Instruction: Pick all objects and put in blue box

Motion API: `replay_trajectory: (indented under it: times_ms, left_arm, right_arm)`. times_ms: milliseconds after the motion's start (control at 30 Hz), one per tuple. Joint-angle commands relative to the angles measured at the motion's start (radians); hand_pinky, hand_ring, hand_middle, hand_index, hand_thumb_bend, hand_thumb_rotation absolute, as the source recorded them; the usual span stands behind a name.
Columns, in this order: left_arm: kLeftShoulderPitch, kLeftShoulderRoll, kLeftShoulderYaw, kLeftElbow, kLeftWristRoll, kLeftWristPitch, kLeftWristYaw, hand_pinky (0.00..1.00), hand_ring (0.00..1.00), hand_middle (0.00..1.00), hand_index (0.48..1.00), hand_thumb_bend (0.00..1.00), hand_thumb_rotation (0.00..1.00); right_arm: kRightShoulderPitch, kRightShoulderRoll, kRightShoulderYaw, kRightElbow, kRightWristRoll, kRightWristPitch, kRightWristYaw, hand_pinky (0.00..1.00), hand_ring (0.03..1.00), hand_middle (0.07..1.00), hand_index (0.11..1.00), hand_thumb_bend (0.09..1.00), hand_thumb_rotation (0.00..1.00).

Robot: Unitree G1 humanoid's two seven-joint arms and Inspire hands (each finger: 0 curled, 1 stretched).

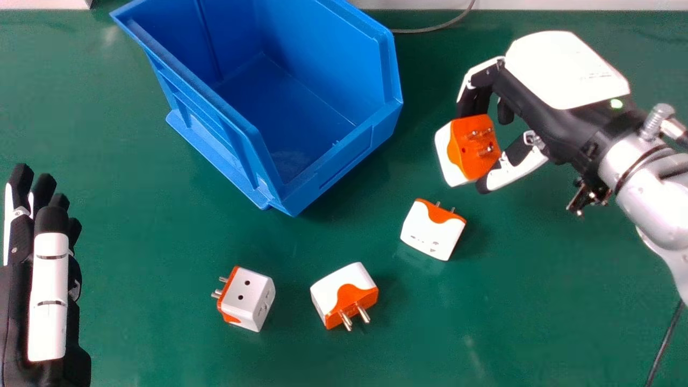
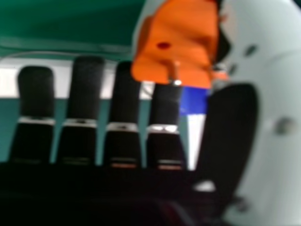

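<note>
In the head view my right hand (image 1: 559, 91) is to the right of the blue box (image 1: 344, 161), its fingers and thumb pinching an orange and white plug adapter (image 1: 473, 148) above the table. The right hand view shows that adapter (image 2: 178, 42) against the thumb and fingertips of my right hand (image 2: 230, 127). Three more adapters lie on the table: one (image 1: 433, 230) below the held one, one (image 1: 345, 295) at lower centre, and one (image 1: 247, 298) farther left. My left hand (image 1: 51, 290) hovers at the left edge with straight fingers. The box's visible floor holds no adapter.
The green table (image 1: 161, 242) surrounds the box. A grey cable (image 1: 435, 27) runs behind the box along the table's far edge, and a dark cable (image 1: 665, 341) hangs at the lower right.
</note>
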Motion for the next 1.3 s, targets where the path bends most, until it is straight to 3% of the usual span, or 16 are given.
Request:
replay_trajectory:
  times_ms: [0,100,233,400,533,667,733,967,1100,1267]
  left_arm:
    - [-0.001,0.007,0.007,-0.010,0.000,-0.018,0.000,1.00,1.00,1.00,1.000,0.58,1.00]
    - [-0.003,0.008,0.008,-0.006,-0.001,-0.021,-0.003,1.00,1.00,1.00,1.000,0.57,1.00]
    - [0.003,0.002,0.004,-0.026,0.016,-0.008,0.016,1.00,1.00,1.00,1.000,0.56,1.00]
    - [0.008,-0.002,-0.004,-0.042,0.024,0.007,0.035,1.00,1.00,1.00,1.000,0.55,1.00]
    - [0.005,0.000,-0.006,-0.033,0.023,-0.005,0.031,1.00,1.00,1.00,1.000,0.55,1.00]
    - [0.010,-0.006,-0.011,-0.046,0.029,0.008,0.041,1.00,1.00,1.00,1.000,0.56,1.00]
    - [0.008,-0.008,-0.013,-0.043,0.024,0.008,0.042,1.00,1.00,1.00,1.000,0.56,1.00]
    - [0.000,-0.008,-0.018,-0.030,0.028,-0.010,0.039,1.00,1.00,1.00,1.000,0.54,1.00]
    - [0.001,-0.012,-0.021,-0.039,0.039,0.003,0.052,1.00,1.00,1.00,1.000,0.54,1.00]
    - [0.001,-0.011,-0.024,-0.040,0.034,-0.002,0.046,1.00,1.00,1.00,1.000,0.54,1.00]
  right_arm:
    - [-0.002,-0.002,-0.034,-0.062,0.017,-0.021,0.000,0.32,0.448,0.559,0.497,0.489,0.00]
    - [-0.007,0.008,-0.031,-0.088,0.015,-0.038,0.010,0.32,0.447,0.558,0.495,0.489,0.00]
    - [-0.044,0.041,-0.012,-0.112,0.011,-0.068,0.020,0.32,0.446,0.557,0.495,0.489,0.00]
    - [-0.096,0.085,0.008,-0.109,0.006,-0.092,0.036,0.31,0.441,0.551,0.506,0.489,0.00]
    - [-0.147,0.122,0.034,-0.096,-0.003,-0.117,0.047,0.31,0.440,0.550,0.510,0.489,0.00]
    - [-0.192,0.153,0.058,-0.080,-0.004,-0.136,0.061,0.31,0.436,0.547,0.514,0.489,0.00]
    - [-0.218,0.169,0.066,-0.045,0.007,-0.179,0.044,0.31,0.436,0.546,0.515,0.489,0.00]
    - [-0.277,0.226,0.092,-0.004,-0.015,-0.196,0.047,0.31,0.435,0.542,0.514,0.489,0.00]
    - [-0.310,0.272,0.115,0.053,-0.042,-0.200,0.015,0.31,0.432,0.536,0.515,0.489,0.00]
    - [-0.387,0.351,0.147,0.196,-0.063,-0.198,-0.036,0.30,0.428,0.535,0.526,0.488,0.00]
